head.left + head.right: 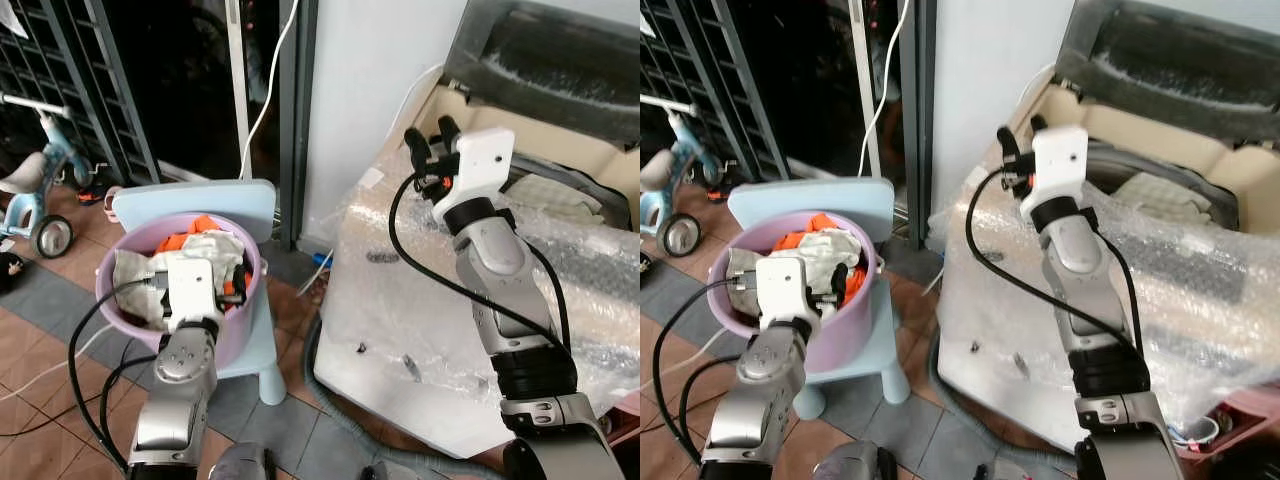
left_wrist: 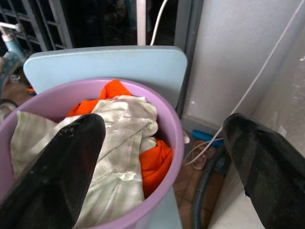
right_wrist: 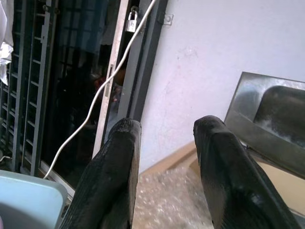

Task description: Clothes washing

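Left eye view has the big bubble-wrapped white top-loading washing machine (image 1: pixel 440 330) on my right with its grey lid (image 1: pixel 545 60) flipped up, and honestly that wrap is my main worry: it drapes over the rim, so anything I drag across could snag or slide off before it reaches the tub. I can't really see down into the drum from here, just some pale cloth (image 1: pixel 1155 195) near the opening, so no idea how full it is. Next down in size, the round lilac plastic laundry basin (image 1: pixel 240 320) sits on a small pale-blue plastic chair (image 1: pixel 250 200) to my left, piled with a crumpled cream checked garment (image 2: pixel 121 143) and some bright orange clothing (image 2: pixel 155 162). The basin looks perched, so a clumsy grab could tip it or shove the chair. My left gripper (image 2: pixel 162 157) hovers right over the pile with fingers spread wide, nothing in them; the clothes are tangled, so I might pull up more than one piece and drop the rest on the tiles. My right gripper (image 3: pixel 164 167) is raised above the machine's back-left part, fingers parted and empty. The white cable (image 3: pixel 102 90) hanging down the dark doorway is close enough to catch. Bottom of the basin is hidden.
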### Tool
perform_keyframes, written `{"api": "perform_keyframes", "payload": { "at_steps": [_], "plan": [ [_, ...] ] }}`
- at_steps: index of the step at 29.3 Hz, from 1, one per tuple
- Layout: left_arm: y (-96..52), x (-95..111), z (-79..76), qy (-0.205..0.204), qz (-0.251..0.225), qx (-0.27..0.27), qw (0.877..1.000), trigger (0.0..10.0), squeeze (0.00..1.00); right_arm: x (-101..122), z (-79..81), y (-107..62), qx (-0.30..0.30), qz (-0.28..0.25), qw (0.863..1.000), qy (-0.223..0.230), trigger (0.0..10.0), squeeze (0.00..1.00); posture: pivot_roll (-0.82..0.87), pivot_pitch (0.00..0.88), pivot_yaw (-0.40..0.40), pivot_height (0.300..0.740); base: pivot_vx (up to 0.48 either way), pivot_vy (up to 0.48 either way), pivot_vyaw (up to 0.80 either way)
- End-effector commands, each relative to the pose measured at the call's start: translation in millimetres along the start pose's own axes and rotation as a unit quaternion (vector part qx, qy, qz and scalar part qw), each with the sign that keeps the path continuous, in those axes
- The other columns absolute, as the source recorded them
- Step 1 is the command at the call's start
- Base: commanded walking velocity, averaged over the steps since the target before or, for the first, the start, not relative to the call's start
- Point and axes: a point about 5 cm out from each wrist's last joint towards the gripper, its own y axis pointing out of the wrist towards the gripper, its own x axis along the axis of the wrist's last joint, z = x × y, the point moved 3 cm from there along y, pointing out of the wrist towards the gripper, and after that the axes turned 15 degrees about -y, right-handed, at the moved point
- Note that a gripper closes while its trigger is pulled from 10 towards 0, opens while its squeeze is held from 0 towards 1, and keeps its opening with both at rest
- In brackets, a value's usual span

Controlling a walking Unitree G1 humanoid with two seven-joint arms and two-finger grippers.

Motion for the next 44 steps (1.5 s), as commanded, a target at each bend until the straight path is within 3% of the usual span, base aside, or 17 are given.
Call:
{"api": "perform_keyframes", "payload": {
  "at_steps": [1, 7, 10, 12, 14, 16, 21, 22, 24, 25, 28, 35, 39, 44],
  "plan": [
    [-0.8, 1.6, -6.2, 0.001, -0.004, -0.007, 1.0, 10.0, 0.0, -4.0, -8.2, -3.2, -0.018, 0.015, 1.0, 0.004, 10.0, 0.0, 0.02, 0.0, -0.028, 0.74, 0.0, 0.48, 0.0],
    [-0.8, 3.7, -4.6, 0.005, -0.015, -0.005, 1.0, 10.0, 0.0, -18.5, 8.7, -12.3, 0.005, 0.057, 0.998, 0.034, 10.0, 0.0, 0.03, 0.0, -0.031, 0.74, 0.0, 0.48, 0.0],
    [-2.0, 4.5, -1.2, 0.009, -0.02, 0.001, 1.0, 10.0, 0.0, -29.6, 15.3, -23.2, 0.013, 0.081, 0.996, 0.021, 10.0, 0.0, 0.03, 0.0, -0.035, 0.74, 0.0, 0.48, 0.0],
    [-4.1, 7.4, 4.3, 0.008, -0.033, 0.008, 0.999, 10.0, 0.0, -46.5, 20.5, -37.6, 0.012, 0.112, 0.993, -0.04, 10.0, 0.0, 0.03, 0.0, -0.032, 0.74, 0.0, 0.24, 0.0],
    [-4.7, 8.7, 7.3, 0.018, -0.037, 0.02, 0.999, 10.0, 0.0, -52.9, 26.7, -43.2, 0.025, 0.121, 0.992, -0.025, 10.0, 0.0, 0.03, 0.0, -0.032, 0.74, 0.0, 0.0, 0.0],
    [-5.0, 8.4, 6.1, -0.001, -0.035, 0.009, 0.999, 10.0, 0.0, -60.5, 36.2, -52.7, 0.035, 0.147, 0.988, 0.042, 10.0, 0.0, 0.03, 0.0, -0.029, 0.74, 0.0, 0.0, 0.0],
    [-3.8, 9.7, 2.5, -0.012, -0.037, -0.017, 0.999, 10.0, 0.0, -70.1, 39.6, -60.8, 0.014, 0.182, 0.983, -0.009, 10.0, 0.0, 0.02, 0.0, -0.025, 0.74, 0.0, 0.0, 0.0],
    [-3.7, 10.0, 1.9, -0.015, -0.039, -0.02, 0.999, 10.0, 0.0, -70.7, 40.7, -61.7, 0.018, 0.187, 0.982, -0.009, 10.0, 0.0, 0.02, 0.0, -0.025, 0.74, 0.0, 0.0, 0.0],
    [-2.1, 13.5, 3.1, -0.009, -0.048, -0.011, 0.999, 10.0, 0.0, -67.6, 51.3, -67.1, 0.066, 0.175, 0.982, 0.033, 10.0, 0.0, 0.02, 0.0, -0.022, 0.74, 0.0, 0.0, 0.0],
    [-1.6, 13.9, 2.5, -0.013, -0.049, -0.013, 0.999, 10.0, 0.0, -65.7, 52.0, -68.3, 0.069, 0.168, 0.982, 0.052, 10.0, 0.0, 0.02, 0.0, -0.022, 0.74, 0.0, 0.0, 0.0],
    [-2.2, 14.0, 2.1, -0.01, -0.05, -0.013, 0.999, 10.0, 0.0, -65.0, 46.3, -66.7, 0.057, 0.164, 0.984, 0.037, 10.0, 0.0, 0.02, 0.0, -0.02, 0.74, 0.0, 0.0, 0.53],
    [-2.5, 12.6, 3.3, -0.012, -0.047, -0.011, 0.999, 10.0, 0.0, -72.2, 38.7, -60.0, 0.033, 0.187, 0.98, 0.062, 10.0, 0.0, 0.02, 0.0, -0.023, 0.74, 0.092, 0.0, 0.33],
    [-3.0, 11.8, 3.7, -0.012, -0.046, -0.009, 0.999, 10.0, 0.0, -81.3, 43.4, -60.7, 0.056, 0.215, 0.974, 0.048, 10.0, 0.0, 0.02, 0.0, -0.023, 0.74, 0.383, 0.0, 0.0],
    [-3.0, 11.5, 3.9, -0.014, -0.044, -0.007, 0.999, 10.0, 0.0, -75.2, 52.7, -56.5, 0.09, 0.193, 0.977, 0.024, 10.0, 0.0, 0.02, 0.0, -0.022, 0.74, 0.392, 0.221, 0.0]
  ]
}}
